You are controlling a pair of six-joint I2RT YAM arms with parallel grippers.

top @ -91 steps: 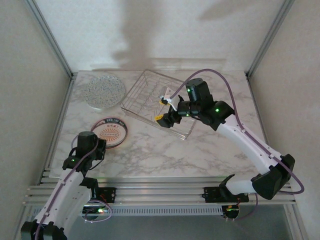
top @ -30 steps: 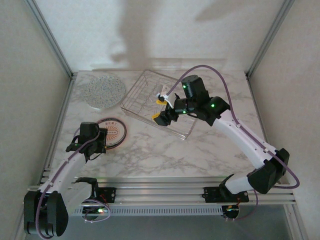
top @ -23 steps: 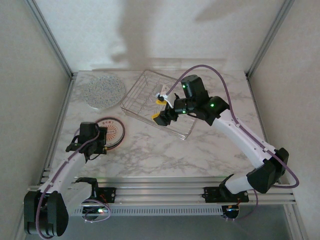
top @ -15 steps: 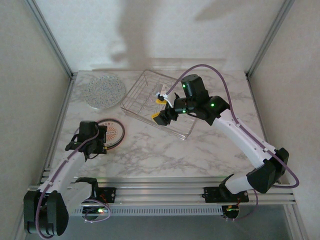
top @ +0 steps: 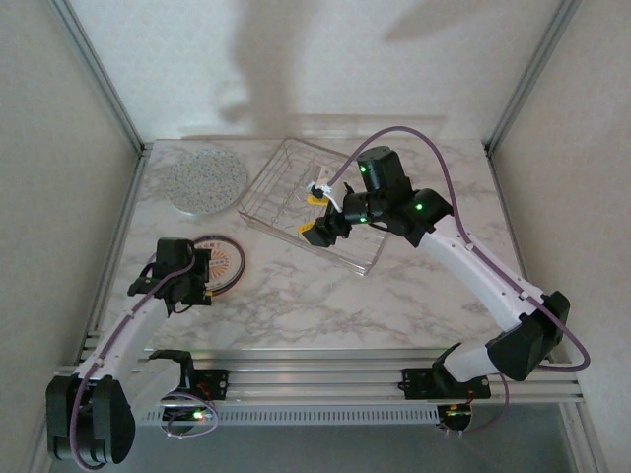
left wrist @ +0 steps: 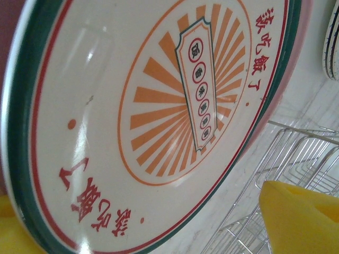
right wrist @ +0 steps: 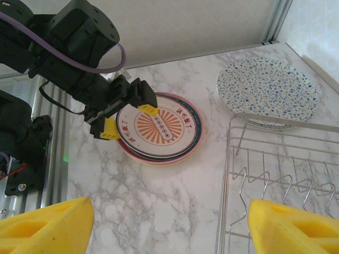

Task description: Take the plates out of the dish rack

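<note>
On a white marble-veined table (top: 394,296), closed in by plain white walls (top: 345,69) and slanting metal posts (top: 99,79), with a ribbed metal rail (top: 325,379) along the near edge: one wire dish rack (top: 264,175), set askew at the far middle, rows of upright tines on its floor. Far left, beside the rack but apart from it: speckled plates (top: 207,180), which the right wrist view resolves as blue-flecked, one rim showing under another. Near left: white plate (right wrist: 159,127) with an orange sunburst emblem, tilted over a pink plate (right wrist: 199,135); this stack sits well apart from the rack. The left wrist view brings out the white plate's green and red rim lines and red characters, with a corner of rack wire behind. Left gripper (right wrist: 128,119): at the stack's near-left side, fingers spread, one yellow pad over the white plate's face, the other just outside its rim, not clamped; plainest from the right wrist view. Right gripper (top: 314,215): over the rack's near-left part, yellow fingers wide apart, gripping nothing; its own camera looks past them across the rack's edge toward the stack.
</note>
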